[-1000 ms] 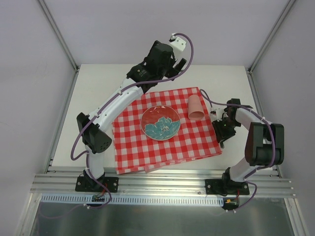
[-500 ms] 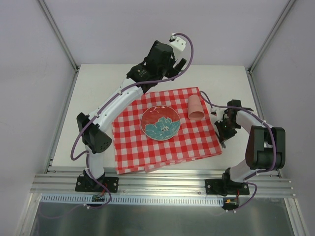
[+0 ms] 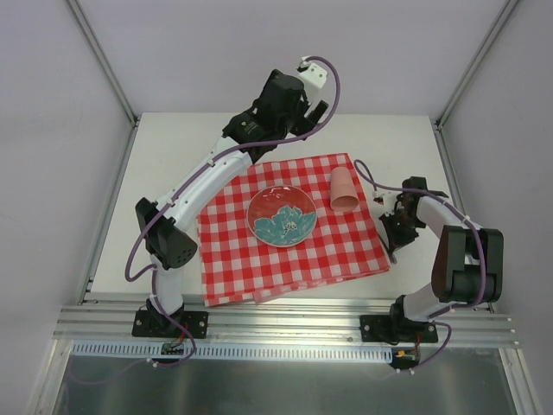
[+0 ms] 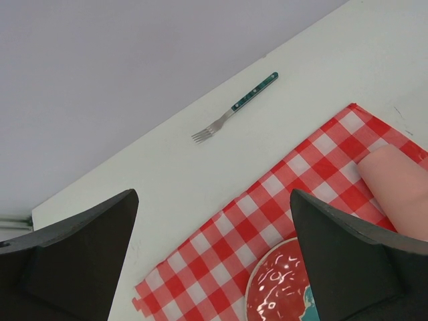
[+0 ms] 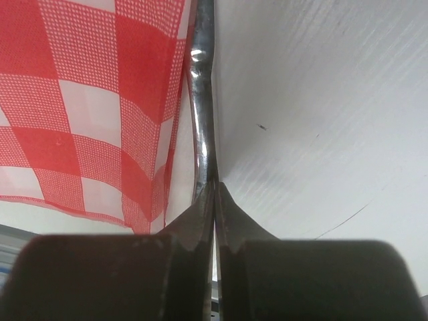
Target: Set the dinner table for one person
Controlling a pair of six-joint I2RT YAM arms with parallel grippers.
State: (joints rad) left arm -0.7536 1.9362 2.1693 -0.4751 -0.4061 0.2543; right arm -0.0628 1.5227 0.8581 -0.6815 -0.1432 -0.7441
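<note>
A red-and-white checked cloth [image 3: 259, 259] lies on the dinner table [image 3: 173, 164]. On it sit a red plate with a teal flower [image 3: 282, 215] and a pink cup [image 3: 345, 190] on its side. My right gripper [image 3: 393, 244] is down at the cloth's right edge. Its jaws [image 5: 215, 184] are shut just over a thin shiny metal utensil [image 5: 201, 100] that lies along that edge; I cannot tell which kind. My left gripper [image 4: 212, 200] hangs open and empty high over the cloth's far edge. A green-handled fork [image 4: 235, 107] lies on the bare table beyond it.
An aluminium rail [image 3: 285, 324] runs along the table's near edge, with both arm bases on it. Grey walls and frame posts close in the back and sides. The cloth's near right corner [image 5: 144, 224] sits just left of my right fingers.
My right gripper's jaws have closed just over the metal utensil at the cloth's edge, and that wrist has shifted slightly. The left arm, plate and cup have not moved.
</note>
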